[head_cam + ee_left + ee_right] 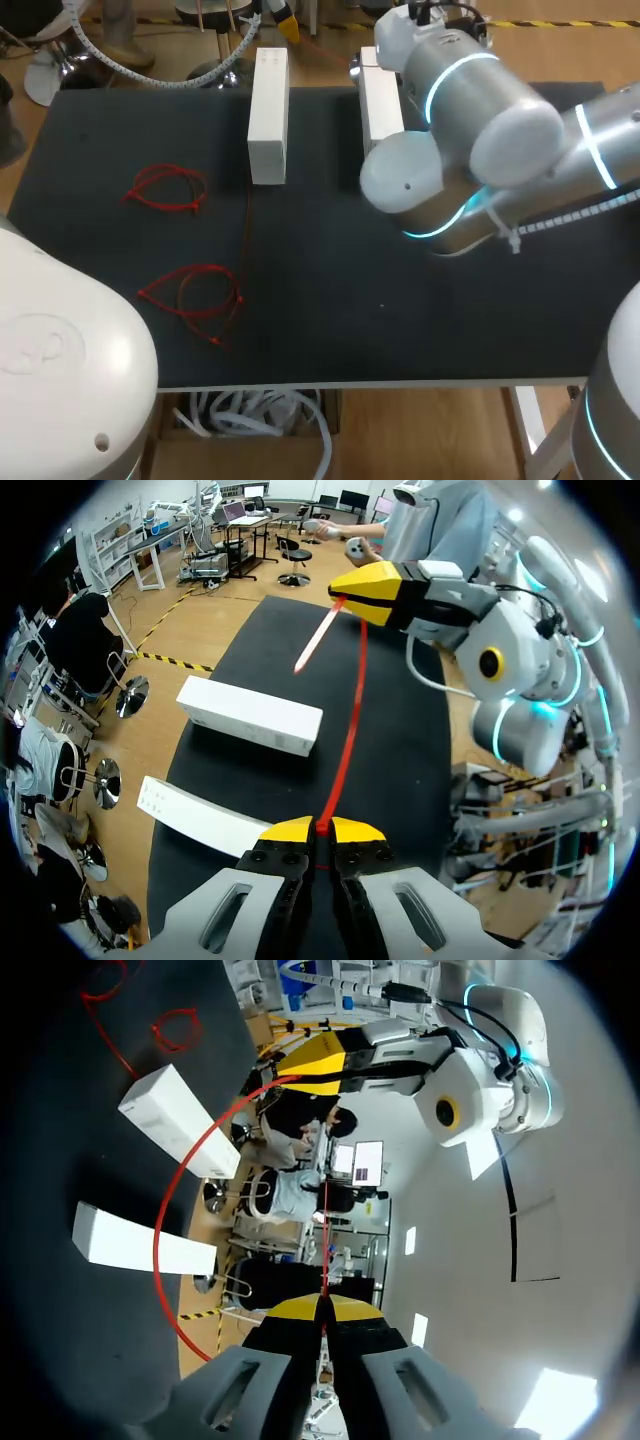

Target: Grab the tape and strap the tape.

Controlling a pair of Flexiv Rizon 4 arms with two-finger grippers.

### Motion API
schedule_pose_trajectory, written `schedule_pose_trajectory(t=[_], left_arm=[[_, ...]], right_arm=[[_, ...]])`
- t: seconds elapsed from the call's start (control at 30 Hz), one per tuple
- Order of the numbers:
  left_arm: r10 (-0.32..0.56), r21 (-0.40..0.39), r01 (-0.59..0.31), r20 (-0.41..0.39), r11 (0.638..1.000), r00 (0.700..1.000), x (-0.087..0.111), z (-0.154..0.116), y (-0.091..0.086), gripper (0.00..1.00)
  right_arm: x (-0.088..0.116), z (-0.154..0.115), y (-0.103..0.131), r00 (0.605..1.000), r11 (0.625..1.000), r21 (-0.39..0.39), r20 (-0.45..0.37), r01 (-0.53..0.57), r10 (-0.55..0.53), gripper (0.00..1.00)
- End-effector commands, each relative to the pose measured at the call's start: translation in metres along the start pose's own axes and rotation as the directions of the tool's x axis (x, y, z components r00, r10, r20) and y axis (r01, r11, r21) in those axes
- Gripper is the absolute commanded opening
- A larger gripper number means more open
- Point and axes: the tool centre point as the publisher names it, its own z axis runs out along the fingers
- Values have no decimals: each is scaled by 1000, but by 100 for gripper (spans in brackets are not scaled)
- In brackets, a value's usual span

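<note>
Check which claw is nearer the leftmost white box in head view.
Left. The left claw hangs just beyond the far end of that white box; the right claw is by the other white box.

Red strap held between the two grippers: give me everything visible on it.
The red strap is a thin, flexible, plastic-looking strip, held in the air. The left gripper is shut on one end, and the right gripper is shut on it farther along, with a short tail sticking out past it. From the left wrist it looks nearly straight; from the right wrist it bows in a wide arc.
</note>
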Motion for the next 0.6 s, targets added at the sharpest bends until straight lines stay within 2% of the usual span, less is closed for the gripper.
schedule_pose_trajectory(t=[0.03, 0.37, 0.6], left_arm=[[-1, -3, 1, -1, 1000, 1000, 0, 0, -1, 0], [-1, -3, 1, -1, 1000, 1000, 0, 0, -1, 0], [-1, -3, 1, -1, 1000, 1000, 0, 0, -1, 0]], right_arm=[[-7, -9, 8, 999, 1000, 8, -35, 24, -24, 0], [-18, -23, 18, 995, 986, -143, -51, 82, -90, 0], [-14, -24, 23, 975, 968, -177, -103, 178, -198, 0]])
